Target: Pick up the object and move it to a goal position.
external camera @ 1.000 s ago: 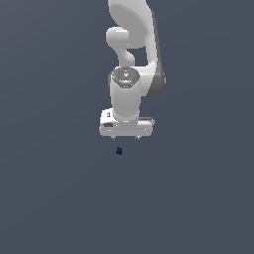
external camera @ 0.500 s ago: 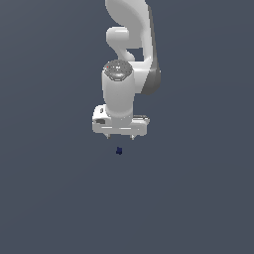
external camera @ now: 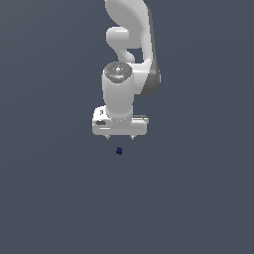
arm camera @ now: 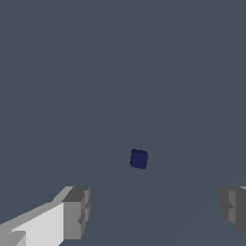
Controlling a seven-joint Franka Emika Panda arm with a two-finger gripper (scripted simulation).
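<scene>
The object is a tiny dark navy-blue cube (external camera: 119,151) lying on the plain grey floor, also seen in the wrist view (arm camera: 139,159). My white gripper (external camera: 120,137) hangs just above it, almost directly over it. Its two short fingertips (external camera: 108,137) point down and stand wide apart, open, with nothing between them. In the wrist view the cube lies ahead of the gap between the two grey finger pads (arm camera: 77,212), apart from both. No goal marker shows.
The white arm (external camera: 130,54) rises behind the gripper toward the top of the exterior view. The plain grey surface (external camera: 198,198) stretches all around the cube.
The gripper has shifted toward the exterior view's left. The cube has stayed in place.
</scene>
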